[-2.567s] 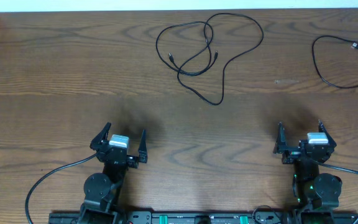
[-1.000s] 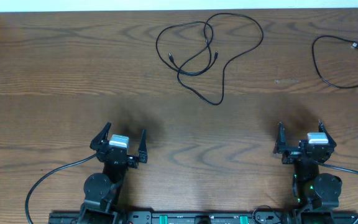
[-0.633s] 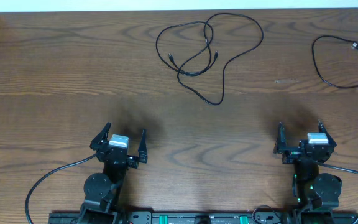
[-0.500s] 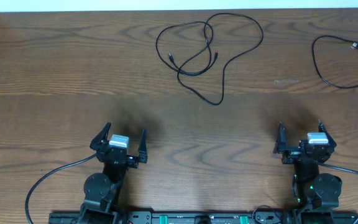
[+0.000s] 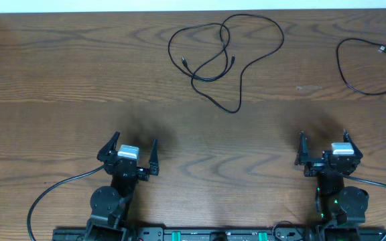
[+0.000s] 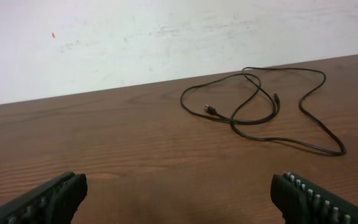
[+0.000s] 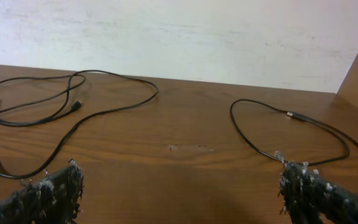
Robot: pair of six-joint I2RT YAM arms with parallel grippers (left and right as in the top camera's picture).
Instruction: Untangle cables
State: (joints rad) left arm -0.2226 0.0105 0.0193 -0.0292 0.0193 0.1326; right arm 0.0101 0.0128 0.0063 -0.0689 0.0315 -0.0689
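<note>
From overhead: finds the looped black cable (image 5: 223,57) far up the counter (image 5: 59,80), with a second black cable (image 5: 370,67) apart to its right. Puts left gripper (image 5: 135,140) and right gripper (image 5: 323,136) well short of it, jaws spread, empty. From the left wrist: places it ahead-right, crossing itself. From the right wrist: places it ahead-left. Risks cinching those crossings by tugging one strand.

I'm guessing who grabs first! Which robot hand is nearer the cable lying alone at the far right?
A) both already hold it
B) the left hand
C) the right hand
C: the lone cable lies far right, ahead of the right gripper; the left gripper sits across the table, and neither touches it.
</note>
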